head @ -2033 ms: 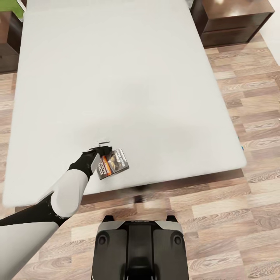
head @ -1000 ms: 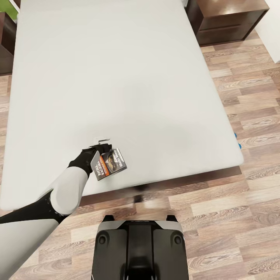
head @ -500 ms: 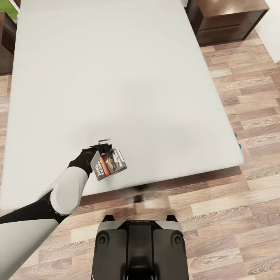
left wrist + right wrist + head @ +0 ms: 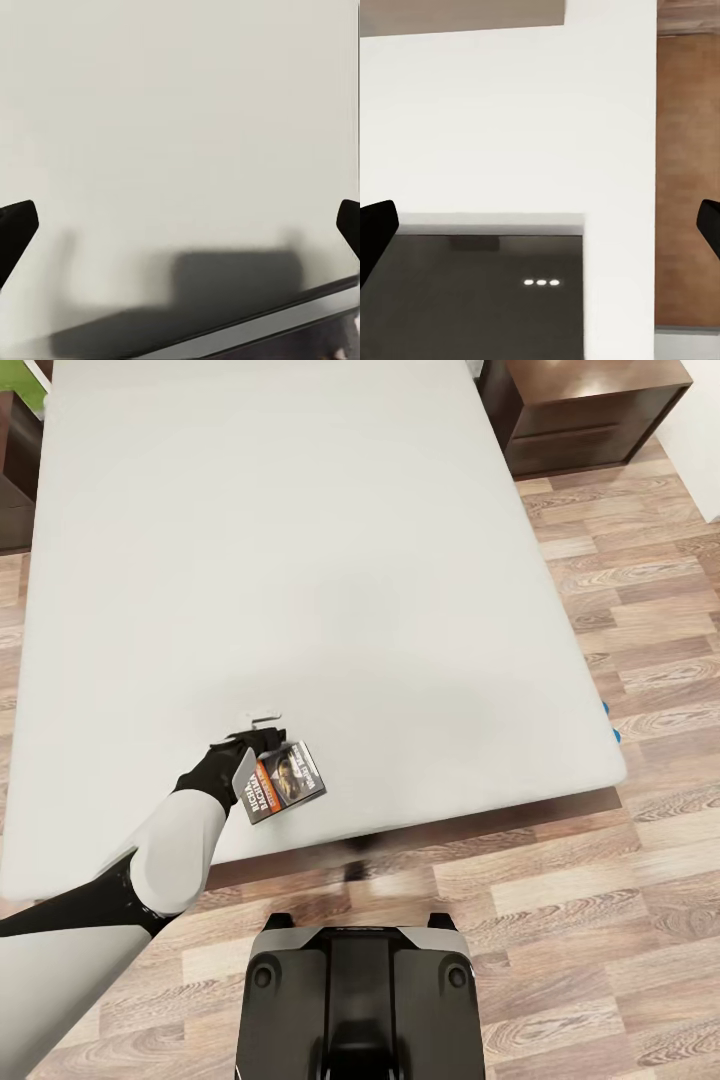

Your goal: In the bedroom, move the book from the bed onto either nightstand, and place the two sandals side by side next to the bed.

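The book [image 4: 288, 781], a small dark paperback with an orange band, lies near the front left edge of the bed [image 4: 330, 560], on its pale mattress. My left gripper [image 4: 262, 730] hovers just over the book's far left corner. In the left wrist view its fingertips [image 4: 16, 229] stand wide apart over the bare mattress, so the left gripper [image 4: 180, 225] is open with nothing between its fingers. A bright blue bit of a sandal [image 4: 616, 735] peeks out at the bed's right edge. One nightstand [image 4: 590, 410] stands at the far right. My right gripper [image 4: 540, 225] is open, facing a white wall.
A wood-plank floor [image 4: 620, 900] runs along the front and right of the bed. A second dark wooden cabinet [image 4: 14, 480] stands at the far left of the bed. My own dark base [image 4: 360, 1000] sits close to the bed's front edge.
Two seconds ago the whole view shifted slightly as the camera moved. In the last second the left arm, the book and the bed have stayed still.
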Robot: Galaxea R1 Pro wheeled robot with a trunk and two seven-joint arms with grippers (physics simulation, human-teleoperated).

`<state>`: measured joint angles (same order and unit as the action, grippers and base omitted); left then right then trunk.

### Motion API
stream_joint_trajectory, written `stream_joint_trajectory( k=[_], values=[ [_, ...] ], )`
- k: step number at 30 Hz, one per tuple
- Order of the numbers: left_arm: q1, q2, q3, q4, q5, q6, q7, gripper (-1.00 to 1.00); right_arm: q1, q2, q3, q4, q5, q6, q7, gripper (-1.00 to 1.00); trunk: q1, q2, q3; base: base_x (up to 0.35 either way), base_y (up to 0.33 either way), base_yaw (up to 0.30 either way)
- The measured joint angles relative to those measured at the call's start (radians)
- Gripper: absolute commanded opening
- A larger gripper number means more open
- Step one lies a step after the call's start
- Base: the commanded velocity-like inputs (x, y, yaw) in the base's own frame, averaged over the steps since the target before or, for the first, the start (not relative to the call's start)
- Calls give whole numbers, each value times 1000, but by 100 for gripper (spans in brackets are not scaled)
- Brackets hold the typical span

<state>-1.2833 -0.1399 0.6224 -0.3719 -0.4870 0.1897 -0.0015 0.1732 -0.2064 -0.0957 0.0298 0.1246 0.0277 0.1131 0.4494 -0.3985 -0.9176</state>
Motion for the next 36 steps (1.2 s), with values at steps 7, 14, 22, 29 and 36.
stream_joint_trajectory(
  k=[7,14,22,29,36],
  values=[
    [1,0,0,-1,0,-14,0,100,0,0,0,0,0,0,0,100,0,0,0,0,0,0],
    [1,-1,0,0,1,-16,0,100,0,1,0,0,0,0,0,100,0,0,0,0,0,0],
    [1,-1,0,2,1,-16,-1,100,0,0,0,1,0,0,0,100,0,0,0,-3,0,0],
    [2,-1,0,4,1,-16,0,100,0,1,1,0,0,1,0,100,0,0,0,-50,0,0],
    [6,0,1,2,1,-21,0,100,0,1,1,0,0,1,0,100,0,0,0,-20,0,0]
  ],
)
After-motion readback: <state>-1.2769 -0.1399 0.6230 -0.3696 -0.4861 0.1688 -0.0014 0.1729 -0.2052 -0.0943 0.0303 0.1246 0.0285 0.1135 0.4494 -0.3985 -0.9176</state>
